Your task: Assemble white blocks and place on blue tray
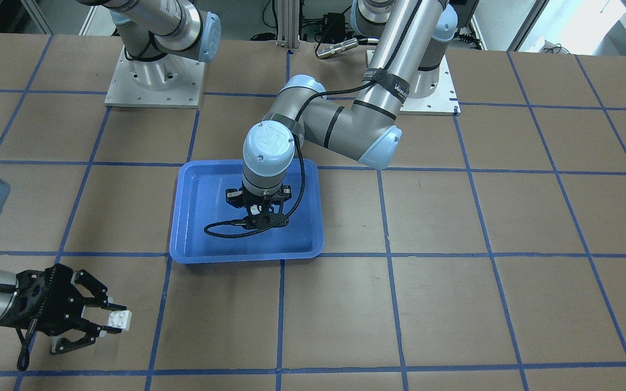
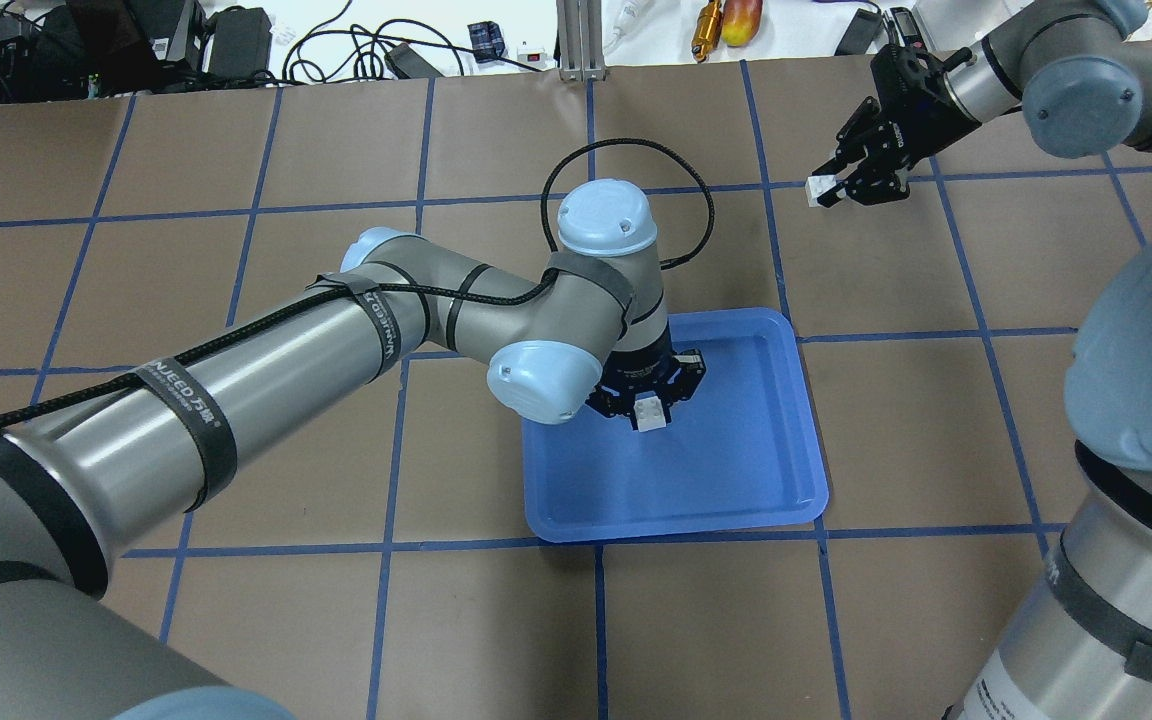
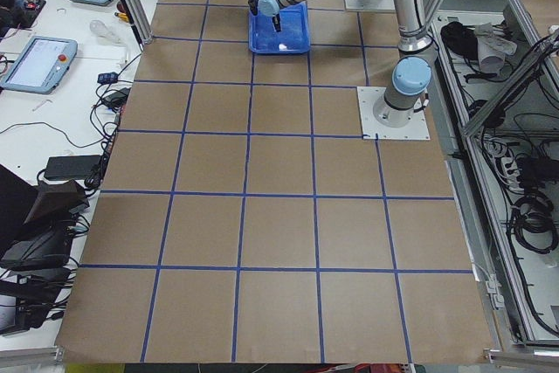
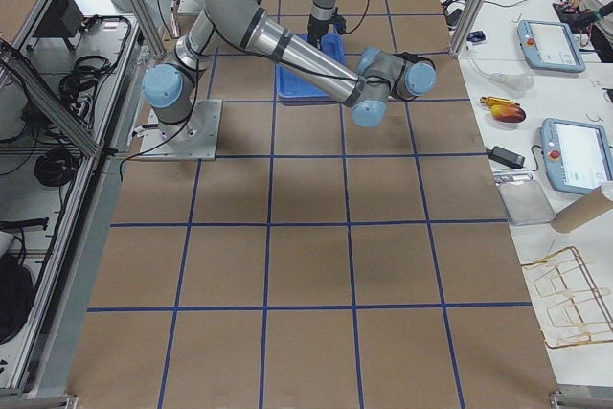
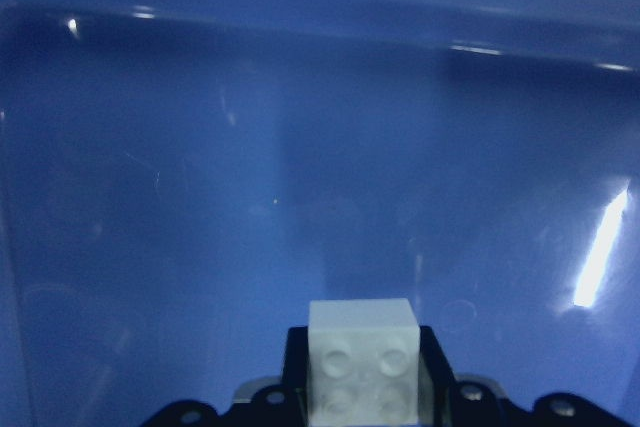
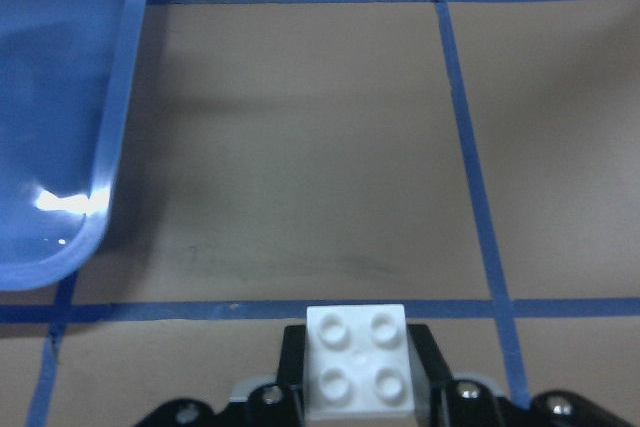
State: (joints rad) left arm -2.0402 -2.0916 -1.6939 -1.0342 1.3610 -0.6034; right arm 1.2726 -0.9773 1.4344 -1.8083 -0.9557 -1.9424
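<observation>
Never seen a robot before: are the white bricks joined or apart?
Apart: the left gripper holds one white block over the blue tray; the right gripper holds the other block away from it.

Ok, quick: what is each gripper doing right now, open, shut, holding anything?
Left gripper: shut on a white block, over the tray.
Right gripper: shut on the other block, away from the tray.

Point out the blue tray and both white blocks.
blue tray (image 2: pixel 736 485): overhead view, bare floor near its right side.
white block over the tray (image 2: pixel 650 414): overhead view, its visible face.
white block off the tray (image 1: pixel 118 319): front-facing view, its studded top.
</observation>
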